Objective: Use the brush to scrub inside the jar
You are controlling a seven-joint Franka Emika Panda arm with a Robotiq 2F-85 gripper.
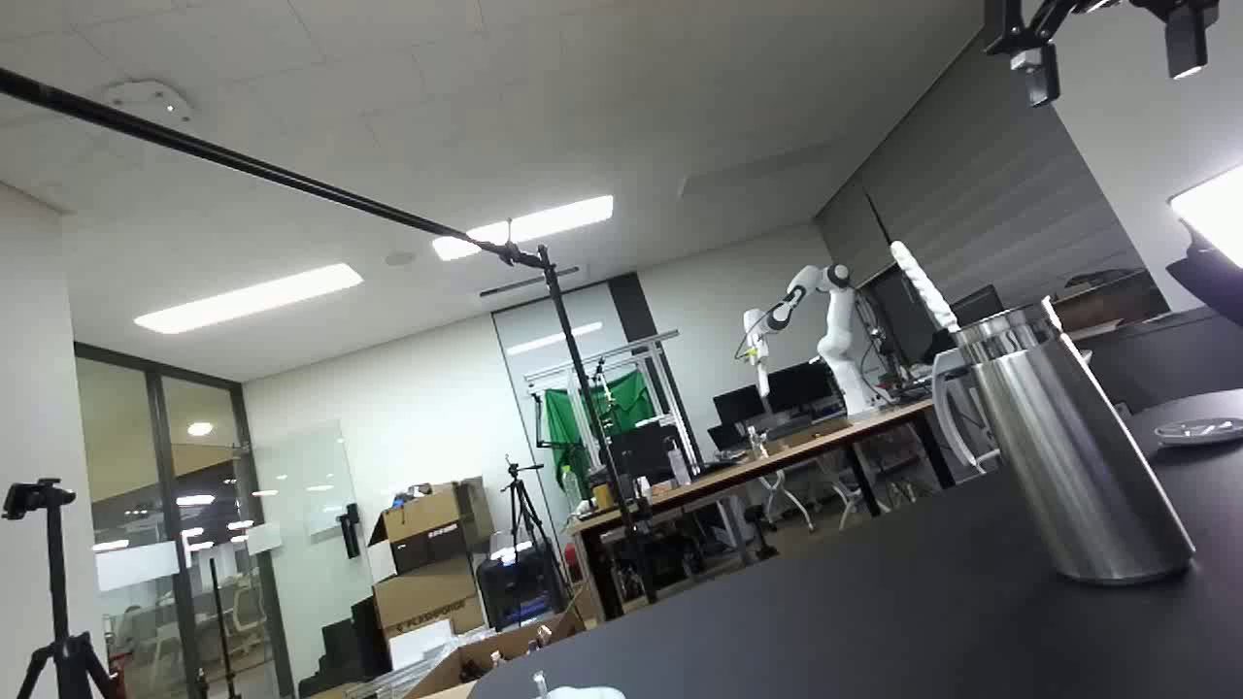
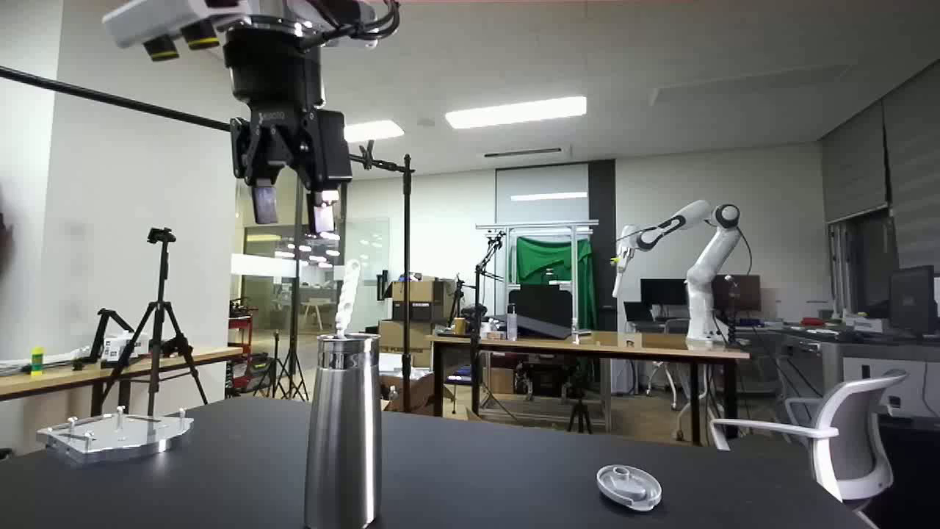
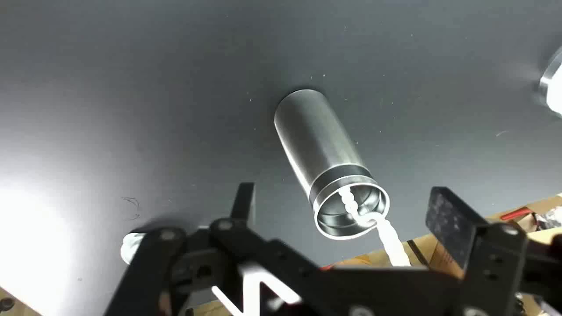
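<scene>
The silver metal jar (image 1: 1078,456) stands upright on the black table; it also shows in an exterior view (image 2: 344,433) and, with its open mouth towards me, in the wrist view (image 3: 320,136). The brush (image 2: 347,297), white with a twisted handle, leans in the jar with its handle above the rim (image 1: 923,286). Its lower end is hidden inside. In the wrist view the brush (image 3: 393,243) crosses the jar's mouth and passes behind the gripper. My gripper (image 2: 294,213) is open and empty above the brush, apart from it; its fingers spread wide (image 3: 347,206) (image 1: 1115,68).
A small clear oval lid (image 2: 629,487) lies on the black table to the jar's right in an exterior view. A clear plate with upright pegs (image 2: 117,437) lies to its left. The jar has a side handle (image 1: 957,417).
</scene>
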